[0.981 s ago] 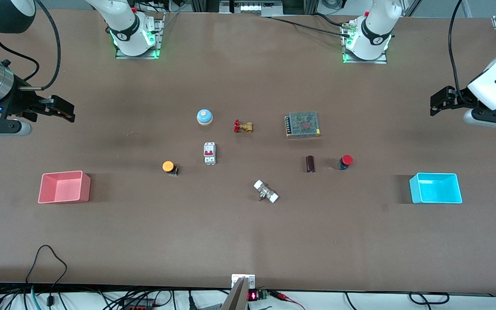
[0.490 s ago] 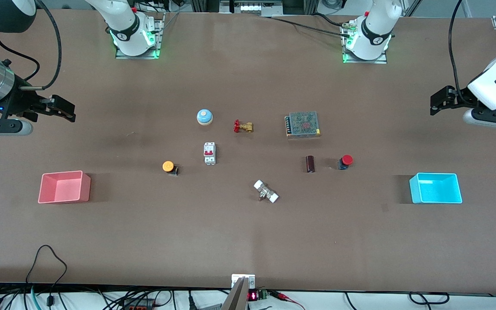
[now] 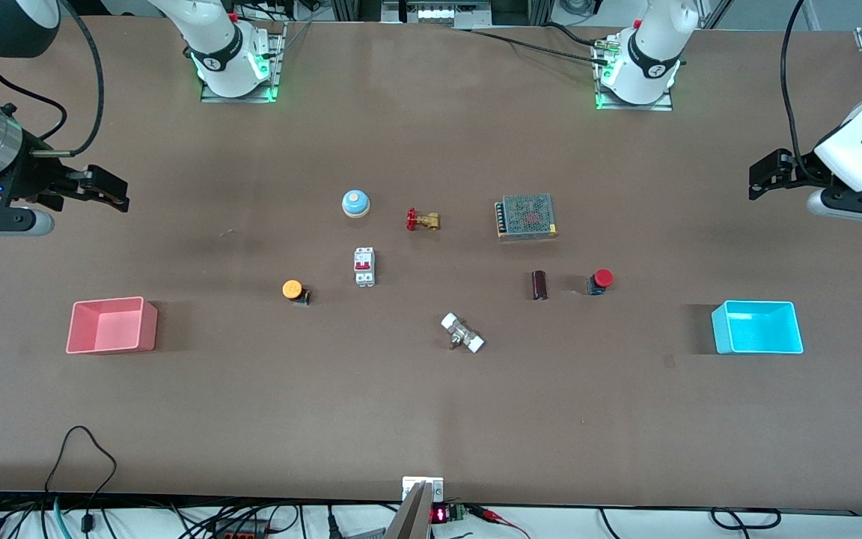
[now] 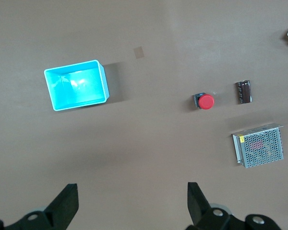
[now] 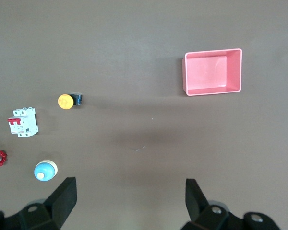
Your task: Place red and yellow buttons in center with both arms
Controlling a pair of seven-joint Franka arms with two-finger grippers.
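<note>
Front view, reading from the right arm's end of the brown table [image 3: 431,419] to the left arm's end: the right gripper [image 3: 105,189] hangs in the air over bare tabletop, its black fingers [image 5: 62,199] spread wide with nothing between them. Below it in the view, nearer the camera, a pink bin [image 3: 111,325] sits with its mouth up. Toward the middle, the yellow button [image 3: 293,290] lies on the tabletop, orange-yellow cap on a black body, just beside a white circuit breaker [image 3: 364,266] that lies slightly farther from the camera. A blue dome bell [image 3: 355,203] and a brass valve with a red handle [image 3: 422,220] lie farther still. A small white-ended metal fitting [image 3: 462,333] lies nearest the camera of the central group. A perforated metal power supply [image 3: 526,216] rests toward the left arm's end, with a dark cylinder [image 3: 539,285] nearer the camera and the red button [image 3: 600,281] just beside that cylinder, apart from it. A cyan bin [image 3: 757,327] stands toward the left arm's end. The left gripper [image 3: 768,172] hovers over bare tabletop at that end, its fingers [image 4: 198,203] parted wide and empty. Both buttons lie well apart from each other and from either gripper.
</note>
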